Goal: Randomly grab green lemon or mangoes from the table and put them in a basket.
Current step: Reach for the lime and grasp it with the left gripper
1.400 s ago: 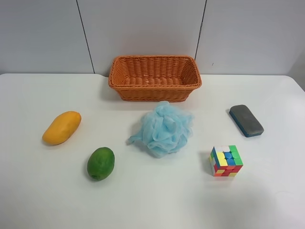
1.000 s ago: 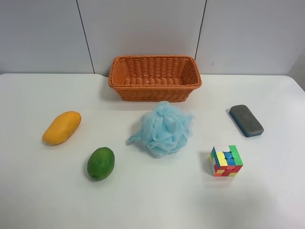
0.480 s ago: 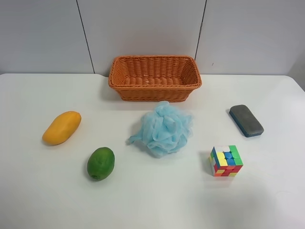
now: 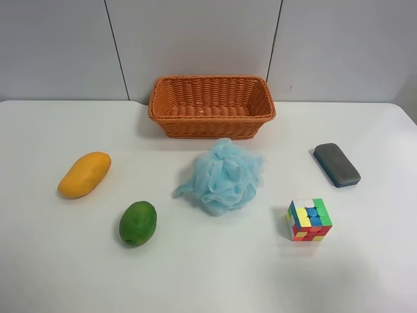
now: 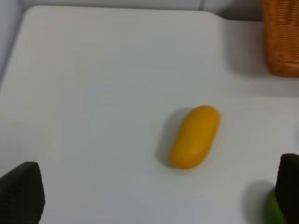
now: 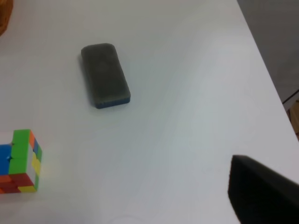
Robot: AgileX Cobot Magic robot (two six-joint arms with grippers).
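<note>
A ruffled light-blue mesh puff (image 4: 223, 175) is seen just near of the rectangular orange-brown woven wicker basket (image 4: 212, 122), which is set at the far edge of the plain white table (image 4: 208, 280). A multicoloured puzzle cube (image 4: 309, 220) and a grey, blue-based eraser (image 4: 336, 164) lie at the right. At the left are found the smooth yellow-orange elongated mango (image 4: 84, 174) and, nearer, the glossy dark-green oval lemon (image 4: 137, 223). The left gripper (image 5: 159, 161) is spread wide, with the mango framed untouched between its dark jaws. Of the right gripper (image 6: 261, 193) only one jaw is shown, but that gripper is wide open too.

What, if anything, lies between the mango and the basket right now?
Nothing visible. Only bare table separates the mango from the basket; the blue mesh sponge sits in front of the basket, off that line.
</note>
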